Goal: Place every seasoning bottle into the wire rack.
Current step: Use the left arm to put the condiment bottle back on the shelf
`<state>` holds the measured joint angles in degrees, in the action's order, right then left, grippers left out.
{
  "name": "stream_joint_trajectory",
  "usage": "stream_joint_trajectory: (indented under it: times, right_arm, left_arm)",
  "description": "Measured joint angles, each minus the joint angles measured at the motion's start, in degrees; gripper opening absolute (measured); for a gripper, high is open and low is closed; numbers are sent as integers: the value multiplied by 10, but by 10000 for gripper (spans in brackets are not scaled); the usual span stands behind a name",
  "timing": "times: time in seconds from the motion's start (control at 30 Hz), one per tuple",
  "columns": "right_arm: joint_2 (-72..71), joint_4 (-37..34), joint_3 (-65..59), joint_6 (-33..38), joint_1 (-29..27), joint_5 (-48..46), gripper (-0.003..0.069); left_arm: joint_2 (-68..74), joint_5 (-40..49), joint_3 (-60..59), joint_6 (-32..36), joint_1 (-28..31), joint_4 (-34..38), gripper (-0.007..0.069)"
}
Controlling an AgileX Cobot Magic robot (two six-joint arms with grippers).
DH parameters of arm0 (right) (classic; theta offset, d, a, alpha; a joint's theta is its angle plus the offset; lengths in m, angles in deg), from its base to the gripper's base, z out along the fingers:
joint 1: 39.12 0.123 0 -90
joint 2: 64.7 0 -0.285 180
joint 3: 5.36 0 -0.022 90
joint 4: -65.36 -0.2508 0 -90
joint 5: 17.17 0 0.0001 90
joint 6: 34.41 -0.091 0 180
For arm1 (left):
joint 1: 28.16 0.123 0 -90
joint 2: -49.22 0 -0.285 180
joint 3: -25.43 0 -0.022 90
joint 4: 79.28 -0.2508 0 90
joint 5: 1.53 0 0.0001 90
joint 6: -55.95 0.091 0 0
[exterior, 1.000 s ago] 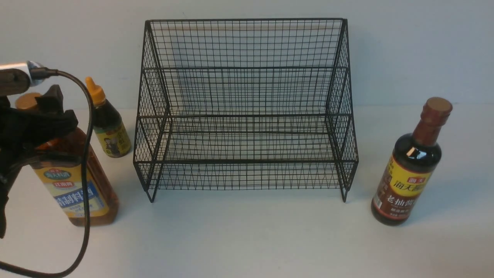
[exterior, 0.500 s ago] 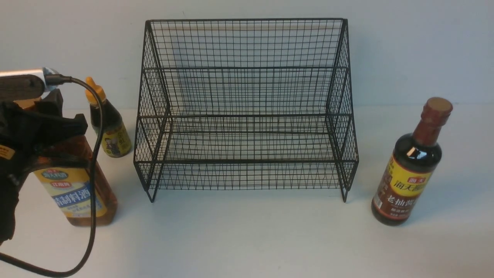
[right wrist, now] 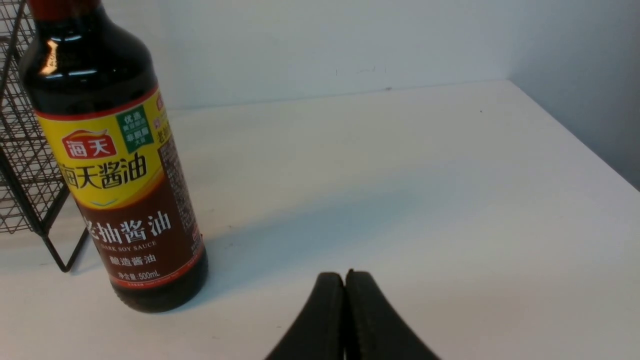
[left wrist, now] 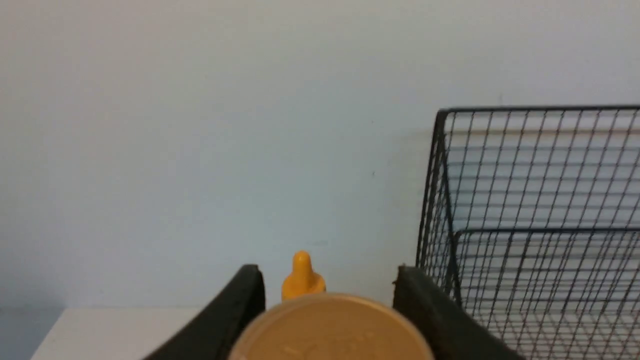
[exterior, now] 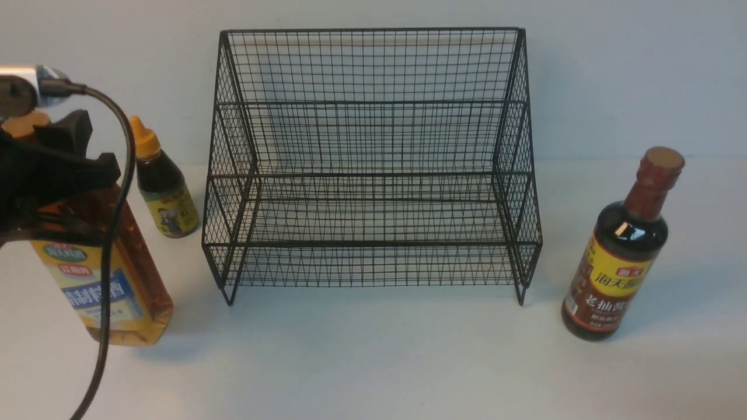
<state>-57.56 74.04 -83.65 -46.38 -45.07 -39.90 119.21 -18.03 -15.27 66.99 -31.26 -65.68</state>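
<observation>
Although the left arm is mostly cut off at the edge of the front view, the left gripper (left wrist: 330, 296) can be seen clamped on the large amber cooking-wine bottle (exterior: 114, 274). One black finger sits on either side of the neck, just under the tan cap (left wrist: 330, 332). The bottle leans, with its cap toward the left edge. Its base is low over the white table (exterior: 373, 367), but I can't tell whether it touches. A black cable (exterior: 119, 192) hangs across the bottle and hides a strip of its yellow-blue label.

Just behind it stands the small dark squeeze bottle (exterior: 164, 189), upright and close to the rack's left side but not touching it. The left wrist view shows only its orange nozzle (left wrist: 301, 277), poking up behind the cap.

The black wire rack (exterior: 373, 175) stands in the middle against the wall, with nothing on either tier. Its right part runs out of the left wrist view.

Well off to the right, clear of the rack's right leg, the dark soy sauce bottle (exterior: 618, 256) stands upright on the table. In the right wrist view its brown neck is cropped away (the label there reads "dark soy sauce").

The right gripper (right wrist: 345, 275) appears only in its own wrist view. Its two fingers are pressed together with nothing between them, low over bare table and to one side of the soy sauce bottle. The rest of that arm is out of sight.
</observation>
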Motion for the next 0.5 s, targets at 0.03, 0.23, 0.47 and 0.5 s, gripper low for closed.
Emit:
stream_joint_trajectory:
  times: [0.03,0.23,0.47,0.5]
  right_arm:
    - [0,0,0,0,0,0,-13]
    - [0,0,0,0,0,0,-13]
    - [0,0,0,0,0,0,-13]
    - [0,0,0,0,0,0,-13]
  left_arm:
    - [-5,13,13,0,0,-1,302]
    - [-11,82,80,0,-10,-8,302]
    - [-11,105,142,1,-71,-10,302]
    - [-11,105,146,0,-80,-10,302]
